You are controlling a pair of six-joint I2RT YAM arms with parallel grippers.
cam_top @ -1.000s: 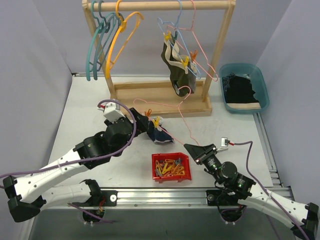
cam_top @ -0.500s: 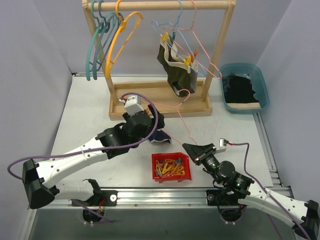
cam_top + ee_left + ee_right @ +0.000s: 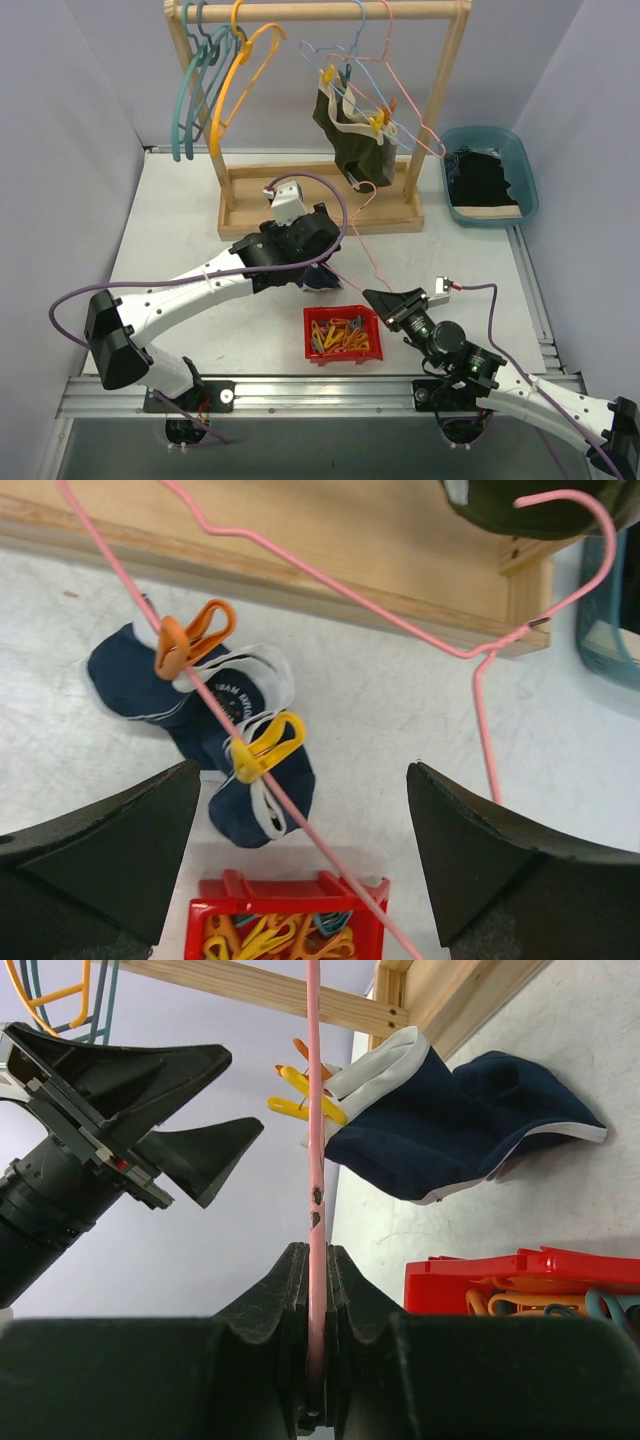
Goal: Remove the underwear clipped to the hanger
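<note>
Left wrist: left tool (image 3: 303, 770) spread wide over navy briefs (image 3: 120, 680) clipped to pink hanger (image 3: 312, 1020); right tool (image 3: 317, 1260) clamps hanger.

Top camera looks down from behind; 2 close wrist cameras share the pink hanger (image 3: 314, 1110).

I saw a red bin (image 3: 343, 361) of clips (image 3: 340, 337) on the table (image 3: 180, 200). Behind it stood a wooden rack (image 3: 320, 190) with teal hangers (image 3: 185, 100) and an orange hanger (image 3: 236, 88). A teal tub (image 3: 531, 185) was at the right.

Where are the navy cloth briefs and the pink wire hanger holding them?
navy cloth briefs (image 3: 125, 685): left wrist view, left fabric lobe.
pink wire hanger (image 3: 316, 1160): right wrist view, straight wire section.
</note>
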